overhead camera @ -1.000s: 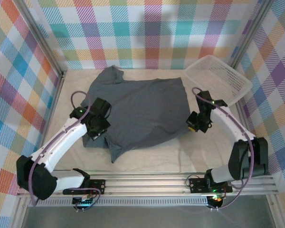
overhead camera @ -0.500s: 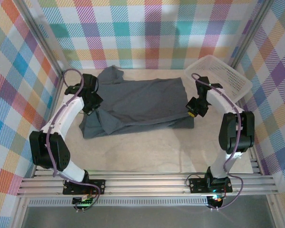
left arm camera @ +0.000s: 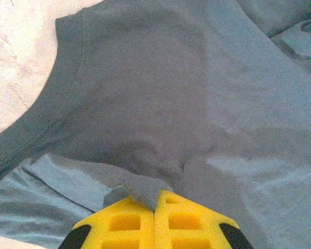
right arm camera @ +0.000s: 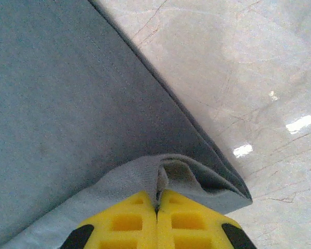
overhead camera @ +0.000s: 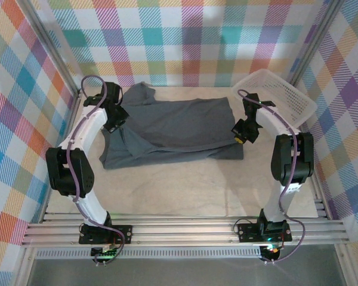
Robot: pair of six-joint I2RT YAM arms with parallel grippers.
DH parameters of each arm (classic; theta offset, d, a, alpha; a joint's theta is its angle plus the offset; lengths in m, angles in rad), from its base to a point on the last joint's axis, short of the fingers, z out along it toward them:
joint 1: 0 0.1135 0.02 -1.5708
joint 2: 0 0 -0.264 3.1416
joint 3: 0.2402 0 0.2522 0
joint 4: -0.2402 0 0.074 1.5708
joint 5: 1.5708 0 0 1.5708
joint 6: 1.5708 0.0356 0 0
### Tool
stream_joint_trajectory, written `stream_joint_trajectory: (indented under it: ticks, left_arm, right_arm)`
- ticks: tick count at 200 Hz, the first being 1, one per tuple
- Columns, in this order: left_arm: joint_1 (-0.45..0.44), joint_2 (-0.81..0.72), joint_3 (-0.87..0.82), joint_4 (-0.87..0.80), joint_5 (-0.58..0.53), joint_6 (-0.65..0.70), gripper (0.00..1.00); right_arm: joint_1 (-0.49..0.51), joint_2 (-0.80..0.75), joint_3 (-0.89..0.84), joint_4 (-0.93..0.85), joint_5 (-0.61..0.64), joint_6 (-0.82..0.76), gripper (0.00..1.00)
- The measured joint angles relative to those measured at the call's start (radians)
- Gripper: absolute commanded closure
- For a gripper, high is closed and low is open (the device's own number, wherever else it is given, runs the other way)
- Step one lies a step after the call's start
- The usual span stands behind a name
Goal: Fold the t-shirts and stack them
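T-shirt (overhead camera: 179, 128): dark slate-grey, lying across the upper middle of the top view as a long band. The near half is doubled over the far half, and a sleeve bunches at the upper left.

Left gripper (left arm camera: 155, 201): clamped on a small tuck of cloth beside a curved seam. Right gripper (right arm camera: 156, 202): pinched tight on the doubled corner at the band's right end.

Step in hand, by my reading: laying the folded half down. To do it well, hold both pinches level with the cloth taut between them and lower them together. Square the edges, and let go only once the layer lies flat (a slack middle would leave a ridge).

Cloth: soft matte knit, finely fuzzed, paler on the inner face where it rolls at the fingertips. A stitched hem line runs diagonally in the right wrist view.

Fingers (right arm camera: 119, 223): yellow, moulded, with square recesses.

Table (overhead camera: 179, 185): pale, veined like marble, glossy with light spots.

White mesh basket (overhead camera: 286, 98): rigid plastic, tilted, at the upper right beyond the right arm.
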Motion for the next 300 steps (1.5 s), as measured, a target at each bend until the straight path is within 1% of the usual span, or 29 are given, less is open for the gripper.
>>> stream_joint_trajectory:
  ticks: [81, 136, 146, 148, 151, 155, 162, 169, 173, 176, 181, 195, 206, 225, 242, 258, 271, 300]
  left_arm:
    - [0.0, 0.12, 0.095, 0.0, 0.005, 0.024, 1.0]
    - [0.005, 0.208, 0.223, -0.001, -0.004, 0.043, 1.0]
    - [0.008, 0.225, 0.245, -0.002, -0.007, 0.045, 1.0]
    - [0.008, 0.229, 0.249, -0.002, -0.007, 0.046, 0.99]
    - [0.009, 0.233, 0.253, -0.002, -0.007, 0.047, 0.93]
    - [0.01, 0.239, 0.259, -0.003, -0.008, 0.048, 0.83]
    - [0.01, 0.251, 0.271, -0.008, -0.011, 0.056, 0.58]
    - [0.011, 0.26, 0.28, -0.016, -0.017, 0.058, 0.45]
    - [0.011, 0.263, 0.284, -0.023, -0.023, 0.061, 0.41]
    - [0.011, 0.265, 0.286, -0.028, -0.028, 0.06, 0.4]
    - [0.012, 0.266, 0.286, -0.037, -0.037, 0.064, 0.39]
    - [0.013, 0.261, 0.281, -0.067, -0.066, 0.065, 0.39]
    - [0.016, 0.233, 0.236, -0.07, -0.077, 0.062, 0.39]
    - [0.032, 0.119, 0.059, -0.076, -0.08, 0.035, 0.42]
    - [0.069, -0.012, -0.128, -0.061, -0.036, -0.008, 0.45]
    - [0.126, -0.113, -0.283, -0.04, 0.023, -0.042, 0.45]
    - [0.171, -0.143, -0.374, -0.015, 0.07, -0.066, 0.43]
    - [0.241, -0.116, -0.51, 0.093, 0.161, -0.104, 0.41]
  right_arm:
    - [0.0, 0.039, 0.039, 0.0, -0.001, 0.0, 1.0]
    - [0.0, 0.098, 0.094, -0.005, -0.001, 0.0, 1.0]
    - [0.0, 0.111, 0.11, -0.01, -0.002, -0.001, 0.89]
    - [0.0, 0.113, 0.113, -0.011, -0.002, -0.001, 0.86]
    - [0.0, 0.117, 0.12, -0.014, -0.002, 0.0, 0.82]
    - [0.0, 0.124, 0.127, -0.015, -0.004, -0.002, 0.76]
    - [0.0, 0.133, 0.14, -0.015, -0.005, -0.007, 0.68]
    - [0.0, 0.139, 0.147, -0.014, -0.004, -0.013, 0.61]
    - [0.0, 0.139, 0.149, -0.014, -0.004, -0.007, 0.59]
    - [0.0, 0.139, 0.15, -0.015, -0.002, -0.018, 0.57]
    - [0.0, 0.138, 0.15, -0.016, -0.001, -0.018, 0.54]
    - [0.0, 0.131, 0.148, -0.019, 0.005, -0.032, 0.52]
    - [0.0, 0.113, 0.131, -0.015, 0.007, -0.036, 0.51]
    - [0.0, 0.031, 0.037, 0.005, 0.006, -0.037, 0.48]
    - [0.0, -0.071, -0.077, 0.013, 0.002, -0.03, 0.46]
    - [0.0, -0.145, -0.166, 0.026, -0.012, -0.029, 0.43]
    - [-0.005, -0.174, -0.22, 0.042, -0.027, -0.027, 0.42]
    - [-0.055, -0.175, -0.329, 0.109, -0.09, -0.013, 0.42]
